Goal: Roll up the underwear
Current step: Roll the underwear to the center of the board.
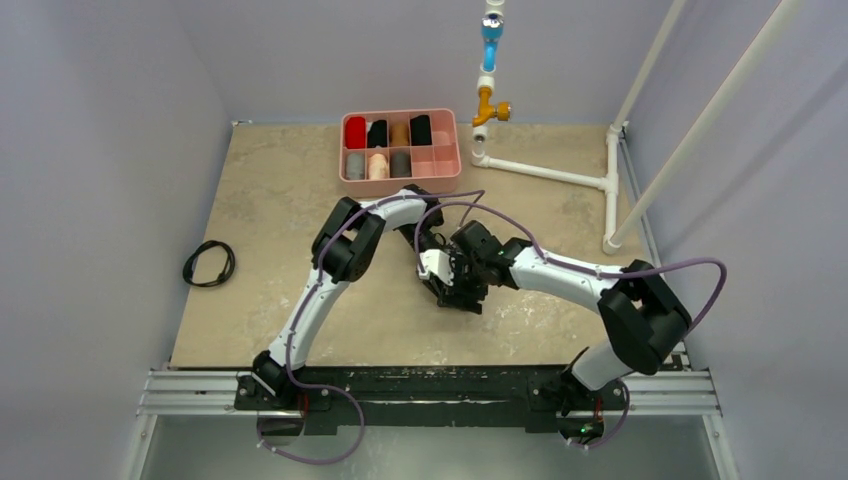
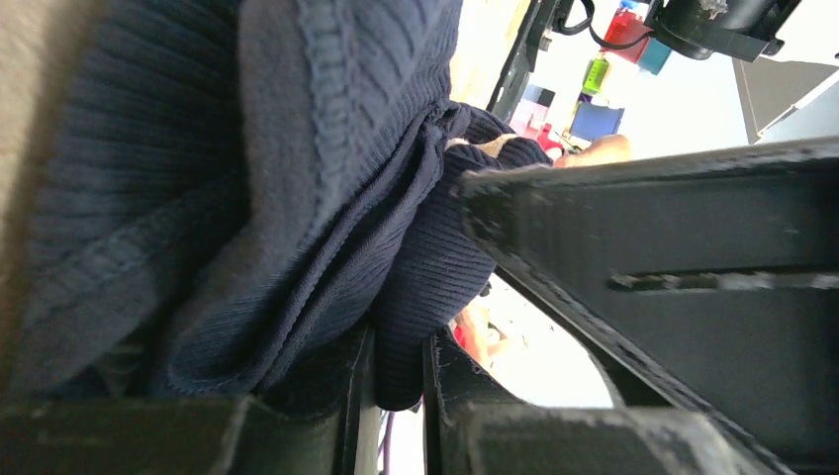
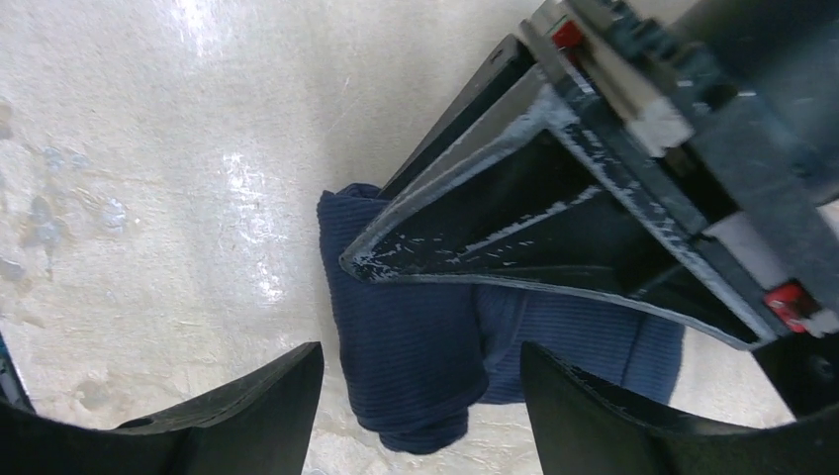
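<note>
Nearest the bases, the right gripper [image 3: 420,366] hangs wide open above the underwear [image 3: 406,336], which lies bunched on the table [image 1: 270,200], well short of the tray [image 1: 400,181]. The left gripper [image 2: 401,396] is pinched narrow on a fold. The ribbed knit looks soft, light and prone to slump; the free edge seems the best hold. Both wrist views show the pinch, and the top view hides the garment beneath both wrists.
</note>
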You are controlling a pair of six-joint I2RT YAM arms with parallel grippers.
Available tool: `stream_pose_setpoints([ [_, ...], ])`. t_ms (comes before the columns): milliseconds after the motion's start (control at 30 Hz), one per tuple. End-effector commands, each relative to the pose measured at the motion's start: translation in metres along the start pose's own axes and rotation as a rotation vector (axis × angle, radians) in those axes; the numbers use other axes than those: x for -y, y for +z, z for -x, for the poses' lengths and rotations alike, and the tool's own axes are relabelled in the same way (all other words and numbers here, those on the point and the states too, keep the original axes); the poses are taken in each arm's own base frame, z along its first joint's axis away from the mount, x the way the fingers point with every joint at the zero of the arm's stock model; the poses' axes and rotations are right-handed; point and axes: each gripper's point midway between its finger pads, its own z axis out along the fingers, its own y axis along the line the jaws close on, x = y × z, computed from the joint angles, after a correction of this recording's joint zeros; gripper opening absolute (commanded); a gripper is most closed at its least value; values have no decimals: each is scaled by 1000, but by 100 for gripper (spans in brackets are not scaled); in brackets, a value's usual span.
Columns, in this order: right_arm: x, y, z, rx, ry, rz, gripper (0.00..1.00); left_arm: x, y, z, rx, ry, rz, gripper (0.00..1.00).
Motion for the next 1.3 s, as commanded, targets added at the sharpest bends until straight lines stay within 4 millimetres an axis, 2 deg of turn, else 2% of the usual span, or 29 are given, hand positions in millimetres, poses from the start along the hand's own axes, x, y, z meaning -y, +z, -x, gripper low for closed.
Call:
stream_pose_setpoints([
  [0,-1,12,-1,-24,-46,-30,70,-39,3,-3,-42,9,114,0],
  [167,-6,23,-10,-62,-36,-9,58,-38,3,-4,-42,6,109,0],
  [300,-10,28,-15,-86,-27,18,33,-37,3,-4,-40,8,106,0],
  [467,-21,31,-26,-125,-22,72,4,-32,-2,-4,-26,26,109,16],
  [500,-23,32,-28,-131,-21,79,1,-32,-3,-4,-22,29,112,19],
  [600,-29,30,-35,-148,-21,98,0,-32,-13,-4,2,46,132,30],
  [833,-45,30,-48,-176,-9,157,0,-27,-47,3,106,61,112,46],
  [1033,-48,32,-48,-175,-4,180,0,-18,-77,6,187,75,98,50],
  [1267,-49,28,-31,-121,42,233,0,-7,-138,-3,362,95,122,51],
])
